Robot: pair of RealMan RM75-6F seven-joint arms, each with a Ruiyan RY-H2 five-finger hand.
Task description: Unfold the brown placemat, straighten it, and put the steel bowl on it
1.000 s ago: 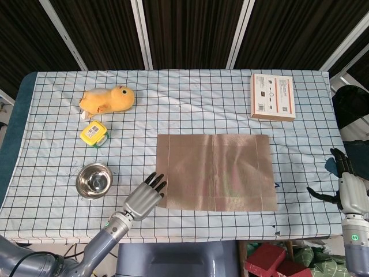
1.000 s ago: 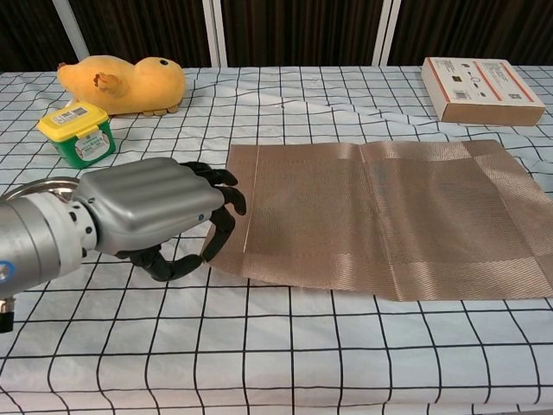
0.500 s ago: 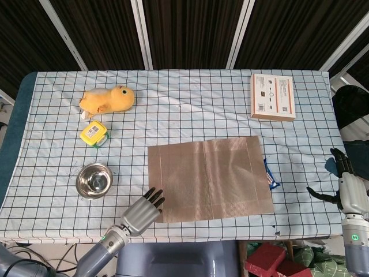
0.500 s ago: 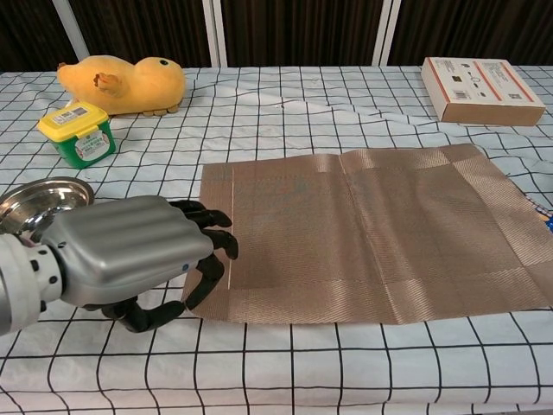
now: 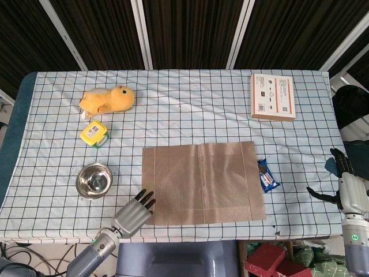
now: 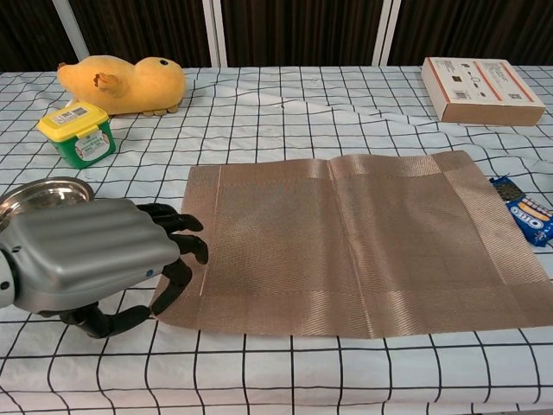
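Note:
The brown placemat [image 5: 202, 182] lies unfolded and flat on the checked cloth, slightly skewed, with soft crease lines across it [image 6: 346, 238]. My left hand [image 5: 134, 210] is at its near-left corner. In the chest view the left hand [image 6: 95, 264] has its fingers curled over the mat's left edge and the thumb below, pinching that corner. The steel bowl [image 5: 95, 180] sits upright and empty to the left of the mat, just beyond the hand [image 6: 39, 194]. My right hand [image 5: 349, 184] hangs off the table's right edge with its fingers apart, holding nothing.
A yellow duck toy [image 5: 108, 98] and a yellow-lidded green tub [image 5: 94, 134] stand at the back left. A flat cardboard box [image 5: 273, 96] lies at the back right. A blue cookie packet [image 5: 267, 175] rests just right of the mat.
My left hand has drawn back toward the near-left, and the mat slid with it. The blue cookie packet, hidden under the mat's right edge before, now shows. The right hand has not moved.

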